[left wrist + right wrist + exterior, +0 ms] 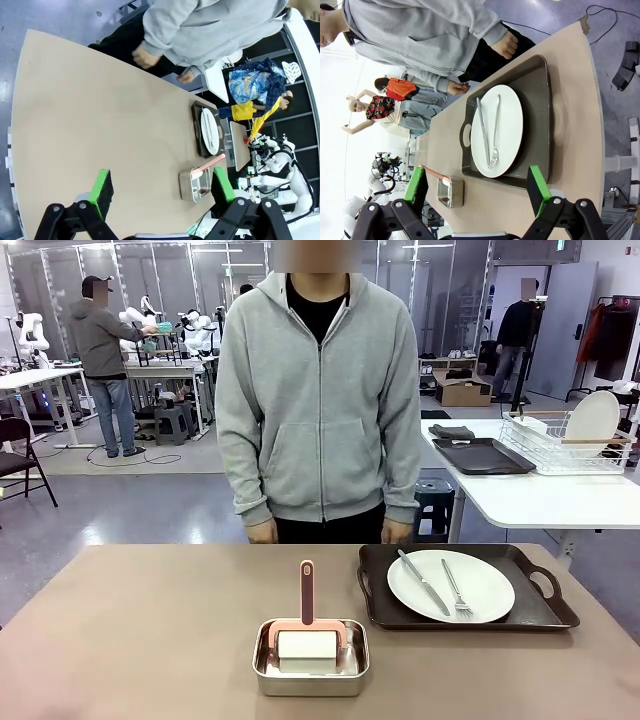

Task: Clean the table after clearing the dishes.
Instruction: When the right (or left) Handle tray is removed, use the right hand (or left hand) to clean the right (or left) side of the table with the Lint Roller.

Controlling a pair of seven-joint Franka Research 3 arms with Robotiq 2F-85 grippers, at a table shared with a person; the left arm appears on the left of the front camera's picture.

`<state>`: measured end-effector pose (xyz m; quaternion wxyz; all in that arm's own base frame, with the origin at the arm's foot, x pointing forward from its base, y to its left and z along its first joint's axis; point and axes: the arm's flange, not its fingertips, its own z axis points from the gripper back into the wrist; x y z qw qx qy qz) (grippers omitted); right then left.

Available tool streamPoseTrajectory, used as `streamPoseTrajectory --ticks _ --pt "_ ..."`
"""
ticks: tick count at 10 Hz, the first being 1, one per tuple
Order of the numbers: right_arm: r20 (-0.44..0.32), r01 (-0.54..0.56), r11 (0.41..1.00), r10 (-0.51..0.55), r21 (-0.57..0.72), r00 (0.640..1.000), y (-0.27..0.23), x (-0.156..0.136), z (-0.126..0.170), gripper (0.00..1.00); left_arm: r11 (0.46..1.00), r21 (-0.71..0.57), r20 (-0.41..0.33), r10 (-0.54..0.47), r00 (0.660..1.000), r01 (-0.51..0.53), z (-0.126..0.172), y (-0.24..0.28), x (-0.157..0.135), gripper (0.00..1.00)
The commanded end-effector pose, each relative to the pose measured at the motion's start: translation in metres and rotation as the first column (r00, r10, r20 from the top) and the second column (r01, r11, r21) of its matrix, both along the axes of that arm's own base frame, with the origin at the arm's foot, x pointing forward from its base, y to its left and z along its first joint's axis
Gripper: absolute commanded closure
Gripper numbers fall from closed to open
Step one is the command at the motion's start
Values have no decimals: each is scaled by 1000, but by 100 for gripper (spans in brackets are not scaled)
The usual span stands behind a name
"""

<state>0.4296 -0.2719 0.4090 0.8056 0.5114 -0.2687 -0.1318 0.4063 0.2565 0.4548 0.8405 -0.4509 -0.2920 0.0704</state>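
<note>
Table point(150, 640): tan top. On its right side sits a white plate point(490, 585) with knife point(424, 582) and fork point(456, 590), on a dark handled tray point(540, 615). A steel pan point(310, 678) at front centre holds a pink-handled roller point(308, 640). Left tool point(161, 186) and right tool point(476, 182) are spread wide, gripping nothing. A person point(320, 390) stands at the far edge.

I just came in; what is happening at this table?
Nothing is being handled yet. A person stands at the far side of the table. A dark tray with a white plate, knife and fork sits on it, beside a steel pan holding a pink-handled tool. The left gripper and right gripper hang open above the table, empty.
</note>
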Motion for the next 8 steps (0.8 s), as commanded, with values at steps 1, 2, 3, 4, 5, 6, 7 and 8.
streamPoseTrajectory --ticks 1,2,3,4,5,6,7,8 --pt "4 -2 1000 2 4 1000 2 -2 2 0 1000 1 3 -3 1000 3 3 4 0 0" --pt "4 -2 1000 2 4 1000 2 -2 2 0 1000 1 3 -3 1000 3 3 4 0 0" --pt "4 -2 1000 2 4 1000 2 -2 2 0 1000 1 3 -3 1000 3 3 4 0 0" --pt "4 -2 1000 2 4 1000 2 -2 2 0 1000 1 3 -3 1000 3 3 4 0 0" --pt "4 -2 1000 2 4 1000 2 -2 2 0 1000 1 3 -3 1000 3 3 4 0 0" --pt "4 -2 1000 2 4 1000 2 -2 2 0 1000 1 3 -3 1000 3 3 4 0 0" --pt "4 -2 1000 2 4 1000 2 -2 2 0 1000 1 3 -3 1000 3 3 4 0 0" --pt "4 -2 1000 2 4 1000 2 -2 2 0 1000 1 3 -3 1000 3 3 4 0 0"
